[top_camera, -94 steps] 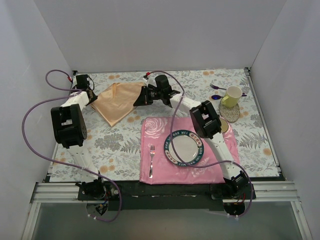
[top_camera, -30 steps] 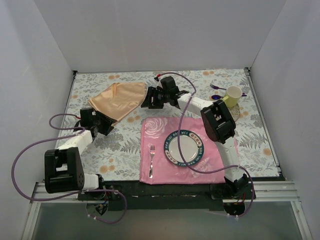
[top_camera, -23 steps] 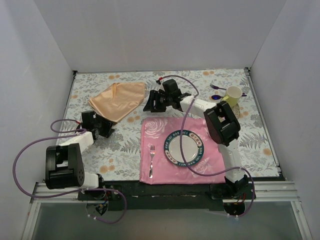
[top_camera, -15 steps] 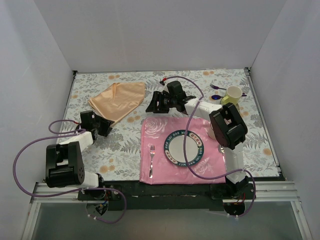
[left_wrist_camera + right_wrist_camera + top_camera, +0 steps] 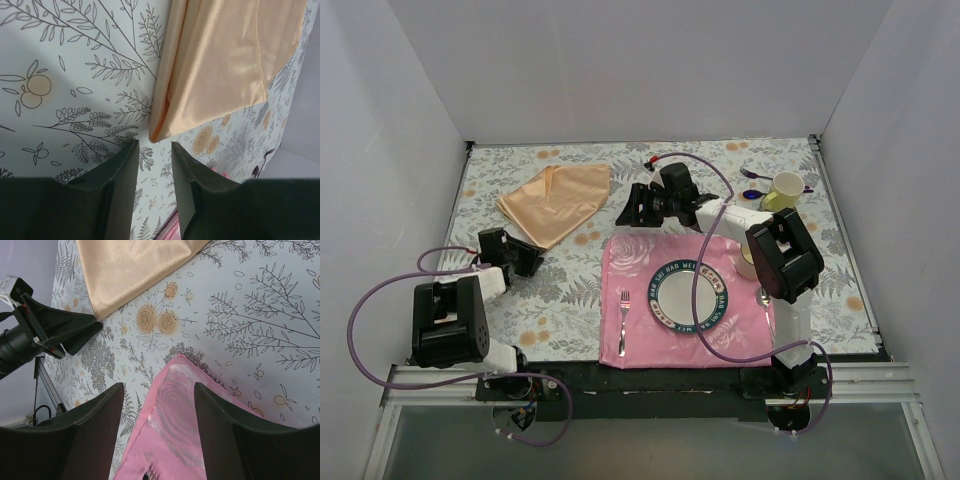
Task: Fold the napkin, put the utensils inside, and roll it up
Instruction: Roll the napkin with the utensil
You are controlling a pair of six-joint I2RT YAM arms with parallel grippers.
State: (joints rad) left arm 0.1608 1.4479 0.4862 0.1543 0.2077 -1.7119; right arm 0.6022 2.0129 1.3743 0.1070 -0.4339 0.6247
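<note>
One napkin (image 5: pixel 557 203), one pink mat (image 5: pixel 635 262), one plate (image 5: pixel 658 297), one silver fork (image 5: pixel 623 322), one silver spoon (image 5: pixel 763 297), one yellow cup (image 5: pixel 784 190) and, as far as I can make out, two purple spoons (image 5: pixel 752 175) are on the table (image 5: pixel 560 290). My left gripper (image 5: pixel 153 145) sits low, its fingers parted only narrowly with nothing between them. The napkin's near corner lies just ahead of the fingertips. My right gripper (image 5: pixel 159 386) is spread wide and empty, hovering with the mat's corner below the gap. The napkin lies further ahead of it, apart. The plate, fork and spoon lie behind it on the mat.
</note>
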